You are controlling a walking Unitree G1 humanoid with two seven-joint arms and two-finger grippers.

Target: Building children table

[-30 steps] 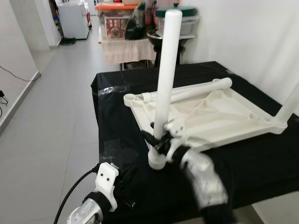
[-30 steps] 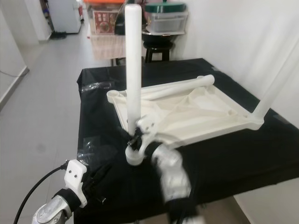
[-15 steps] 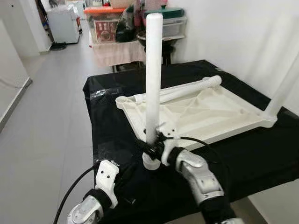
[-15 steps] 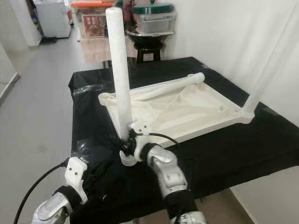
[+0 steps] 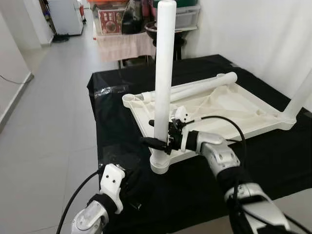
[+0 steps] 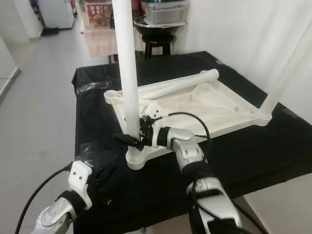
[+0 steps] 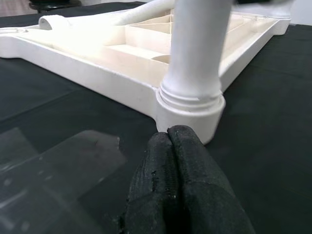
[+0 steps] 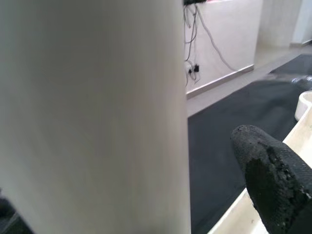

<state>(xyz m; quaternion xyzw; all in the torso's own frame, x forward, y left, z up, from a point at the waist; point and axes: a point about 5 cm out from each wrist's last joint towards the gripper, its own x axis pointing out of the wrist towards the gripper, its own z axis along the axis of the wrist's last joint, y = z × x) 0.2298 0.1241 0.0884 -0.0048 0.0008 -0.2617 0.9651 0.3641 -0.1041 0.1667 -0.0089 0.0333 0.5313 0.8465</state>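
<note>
I see the white children's table (image 5: 219, 109) lying upside down on the worktop (image 5: 273, 161), which is draped in black cloth. One white leg (image 5: 163, 73) stands upright in the corner socket (image 5: 161, 163) nearest me. My right hand (image 5: 155, 142) is open around that leg low down, just above the socket, one finger on each side. A second leg (image 5: 195, 88) lies flat along the tabletop's far edge, beyond the right hand, and a third (image 5: 298, 97) rises from the corner well off to its right. My left hand (image 7: 178, 180) is down on the cloth just short of the socket, fingers pressed together on nothing. Past the worktop I see grey floor tiles (image 5: 44, 97), a white wall and storage boxes (image 5: 114, 19). The left wrist view gives me the ribs under the tabletop; the right wrist view shows one fingertip (image 8: 270, 170) beside the blurred leg.
</note>
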